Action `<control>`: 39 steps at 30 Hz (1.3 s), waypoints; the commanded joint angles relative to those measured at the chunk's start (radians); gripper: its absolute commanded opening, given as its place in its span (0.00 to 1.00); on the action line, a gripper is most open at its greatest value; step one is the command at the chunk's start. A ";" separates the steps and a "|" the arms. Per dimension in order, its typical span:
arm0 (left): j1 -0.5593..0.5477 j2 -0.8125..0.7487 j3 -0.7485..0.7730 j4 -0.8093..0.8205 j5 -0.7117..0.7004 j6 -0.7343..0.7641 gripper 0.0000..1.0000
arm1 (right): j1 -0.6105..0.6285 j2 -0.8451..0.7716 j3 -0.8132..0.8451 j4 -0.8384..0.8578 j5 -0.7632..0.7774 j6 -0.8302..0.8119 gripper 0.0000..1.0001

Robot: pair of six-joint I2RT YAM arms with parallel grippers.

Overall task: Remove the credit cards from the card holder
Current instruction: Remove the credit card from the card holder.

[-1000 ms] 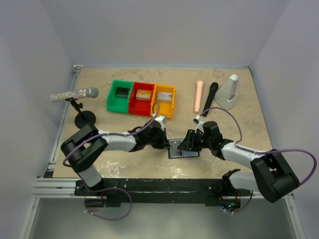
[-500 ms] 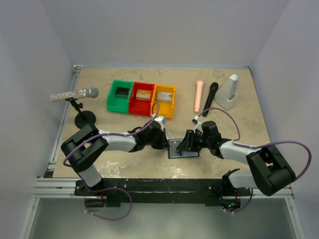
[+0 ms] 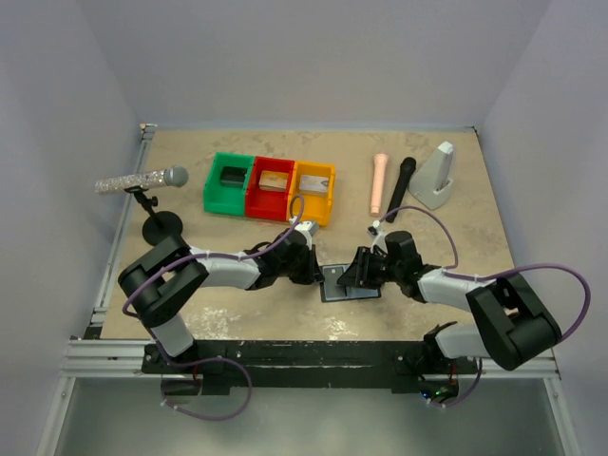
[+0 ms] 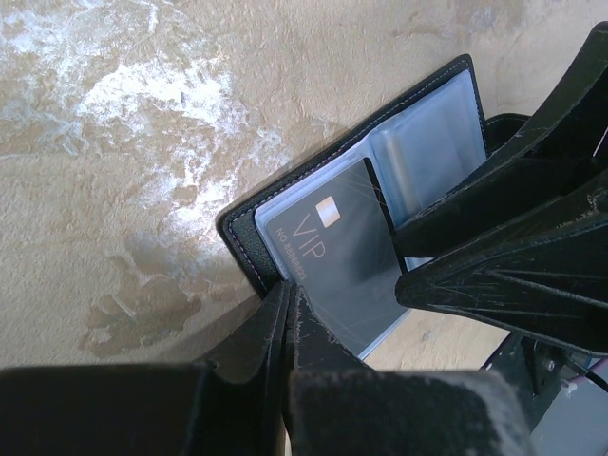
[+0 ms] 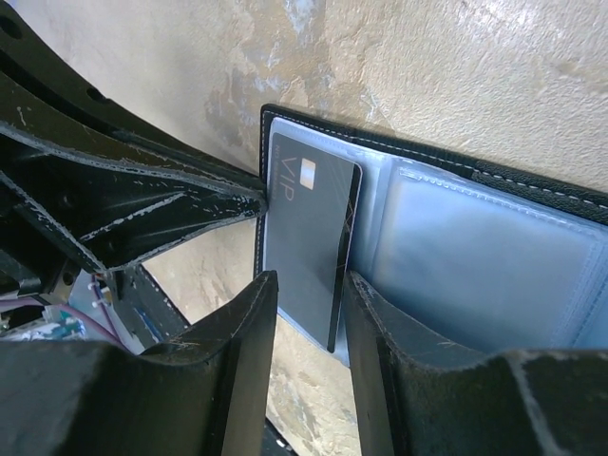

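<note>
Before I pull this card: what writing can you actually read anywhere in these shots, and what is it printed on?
"VIP": on the dark card in the open wallet; clear in the left wrist view, whole but turned sideways in the right wrist view.
Small line along the card's edge beside it: starts "NO", the rest is too small to read.
Contents of the coloured bins: too small in the top view to read.
No other writing shows.

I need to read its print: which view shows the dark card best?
Left wrist: the dark card lies face-up in the card holder, "VIP" and chip legible. Right wrist shows it foreshortened, its end between the fingers of the right hand. In the top view it is too small to make out.
</note>
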 commanded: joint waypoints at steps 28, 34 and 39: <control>-0.005 0.081 -0.017 0.063 0.054 -0.009 0.00 | 0.003 0.002 0.011 0.156 -0.130 0.039 0.35; -0.006 0.070 -0.021 0.074 0.057 -0.015 0.00 | 0.003 0.018 0.017 0.141 -0.135 0.033 0.36; -0.005 0.069 -0.029 0.058 0.040 -0.013 0.00 | 0.001 -0.010 0.022 0.102 -0.126 0.025 0.36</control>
